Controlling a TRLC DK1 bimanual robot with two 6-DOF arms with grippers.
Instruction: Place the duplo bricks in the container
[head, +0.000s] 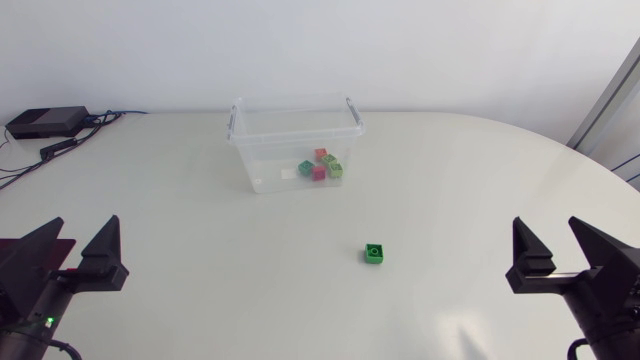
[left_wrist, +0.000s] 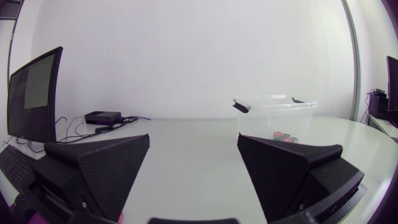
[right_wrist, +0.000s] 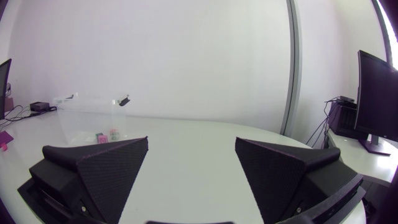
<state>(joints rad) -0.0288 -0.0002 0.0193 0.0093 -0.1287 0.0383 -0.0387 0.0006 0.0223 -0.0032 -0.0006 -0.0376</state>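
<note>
Now: left pincer (head: 83, 226) near-left, right pincer (head: 547, 228) near-right, both released, empty. Red brick on table, mostly hidden by left pincer; green brick (head: 374, 253) on table (head: 200, 270), nearer than container (head: 295, 128), well apart from both pincers. Risk: off-centre descent nudging green brick away; clipping container rim at drop. Green brick visible only from head view; from wrist views container, bricks inside (head: 321, 165), bit of red brick on table

At the far middle of the desk (head: 200, 230) stood the container (head: 290, 130), with several bricks (head: 322, 165) lying inside it toward its right end. A green brick (head: 375, 253) sat on the desk in front of it, slightly to the right. The left claw (head: 85, 238) and right claw (head: 550, 240) sat at the near corners, well apart from both.
</note>
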